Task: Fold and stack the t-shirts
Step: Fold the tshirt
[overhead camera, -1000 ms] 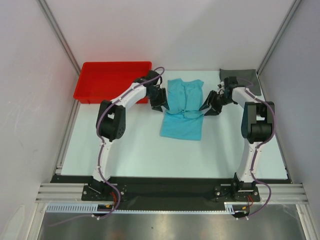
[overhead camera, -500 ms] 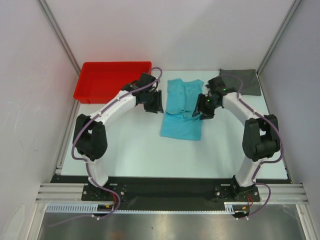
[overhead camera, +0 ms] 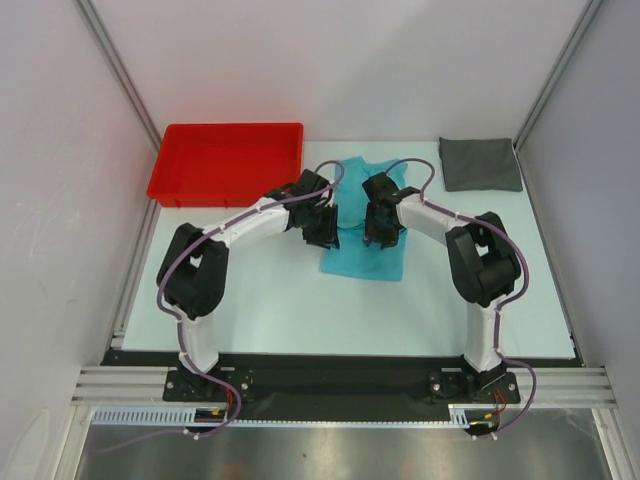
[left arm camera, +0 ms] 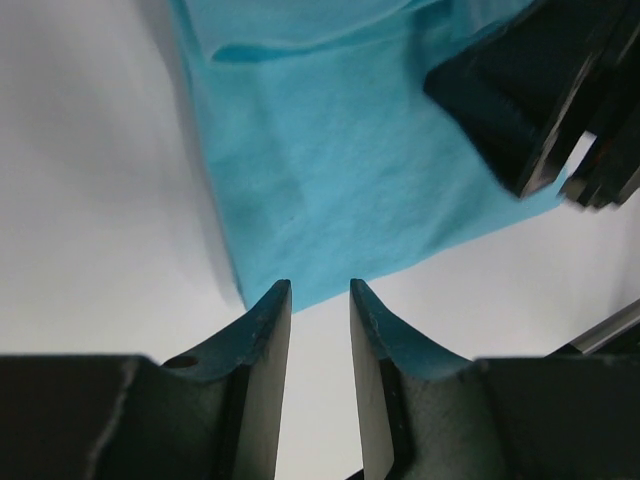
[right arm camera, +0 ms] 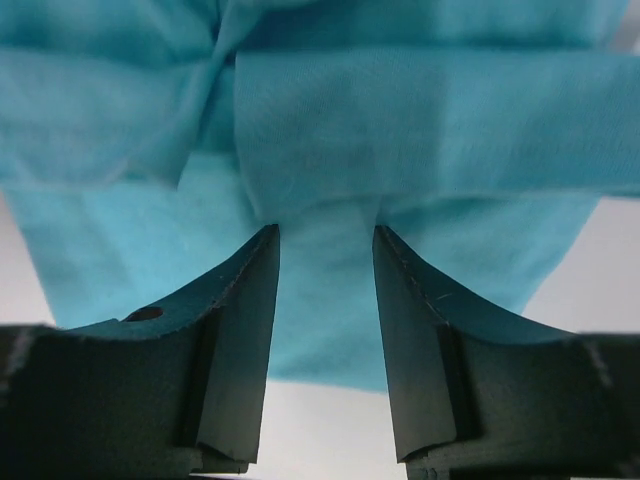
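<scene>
Mid-table, over the rumpled turquoise cloth t-shirt (overhead camera: 365,262), left gripper (left arm camera: 320,287) and right gripper (right arm camera: 326,230) stand parted, empty; only the overhead view shows the folded dark grey t-shirt (overhead camera: 480,163), far right.

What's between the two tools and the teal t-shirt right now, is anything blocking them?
Nothing visible stands in the way. The left tool sits right at a corner of the teal t-shirt, with its jaws apart and empty. The right tool hangs directly over the cloth, jaws apart, with a folded edge just ahead of it.
</scene>
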Motion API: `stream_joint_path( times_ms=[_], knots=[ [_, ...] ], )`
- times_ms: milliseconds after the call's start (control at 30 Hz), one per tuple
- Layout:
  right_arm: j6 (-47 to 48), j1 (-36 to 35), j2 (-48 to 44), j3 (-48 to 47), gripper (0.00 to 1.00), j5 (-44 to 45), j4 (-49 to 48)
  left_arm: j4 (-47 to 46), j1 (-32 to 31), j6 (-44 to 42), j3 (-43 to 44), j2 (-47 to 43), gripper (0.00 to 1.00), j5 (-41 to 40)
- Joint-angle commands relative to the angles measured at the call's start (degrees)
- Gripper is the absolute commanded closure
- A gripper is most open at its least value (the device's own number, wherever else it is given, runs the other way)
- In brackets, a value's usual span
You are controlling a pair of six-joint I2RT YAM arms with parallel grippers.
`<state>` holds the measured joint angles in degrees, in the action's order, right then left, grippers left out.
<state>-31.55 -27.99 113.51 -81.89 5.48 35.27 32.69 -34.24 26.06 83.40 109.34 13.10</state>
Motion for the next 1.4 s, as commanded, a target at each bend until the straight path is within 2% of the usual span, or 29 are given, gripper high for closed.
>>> stream_joint_path(
  times_ms=[0,300,433,533,700,833,933,967,1033,1067,1100,1200,1233,1367],
  knots=[
    [-0.6,-0.3,2.2,-4.6,0.53,5.4,-0.6,-2.2,0.3,0.9,-3.6,-4.8,0.65,-1.4],
    [1.1,-0.5,8.9,-12.9,0.53,9.2,2.1,-2.3,2.5,0.8,-9.7,-11.2,0.64,-0.9],
    [2.4,-0.2,13.0,-18.6,0.53,12.4,3.5,-1.7,3.6,0.9,-10.9,-13.5,0.64,-0.5],
    [3.9,0.5,15.8,-26.5,0.52,15.4,6.7,-1.0,4.0,0.7,-11.1,-15.0,0.64,-0.6],
    [7.8,2.4,18.6,-39.8,0.49,15.4,10.2,-0.9,3.9,0.7,-11.9,-15.9,0.6,0.3],
    [8.0,3.9,16.5,-42.0,0.44,12.1,14.6,-1.0,3.9,0.3,-12.0,-13.4,0.54,3.3],
    [8.2,4.8,11.7,-34.2,0.39,7.2,15.8,-1.3,4.0,-0.1,-11.9,-10.7,0.5,5.0],
    [8.6,5.0,7.3,-31.1,0.37,5.4,14.6,-1.2,3.9,-0.1,-11.6,-9.9,0.5,6.1],
    [8.5,6.3,2.6,-20.1,0.35,-1.2,13.0,-1.1,4.0,0.0,-11.3,-8.5,0.49,7.5],
    [8.3,6.9,-1.7,-16.5,0.33,-4.1,11.2,-1.1,4.0,0.0,-10.8,-7.4,0.48,8.4],
    [8.2,7.8,-4.0,-8.7,0.32,-10.8,10.1,-1.0,4.0,0.2,-10.6,-6.9,0.48,8.6],
    [7.2,10.7,-11.9,1.5,0.29,-19.1,6.2,-0.2,4.1,0.5,-9.3,-4.5,0.46,9.0],
    [6.8,11.9,-13.7,7.9,0.29,-21.1,4.7,0.2,4.1,1.0,-8.6,-4.0,0.46,8.8],
    [3.7,14.7,-20.3,19.5,0.27,-29.1,-2.5,0.3,4.2,3.0,-8.5,-2.0,0.46,8.2]
  ],
)
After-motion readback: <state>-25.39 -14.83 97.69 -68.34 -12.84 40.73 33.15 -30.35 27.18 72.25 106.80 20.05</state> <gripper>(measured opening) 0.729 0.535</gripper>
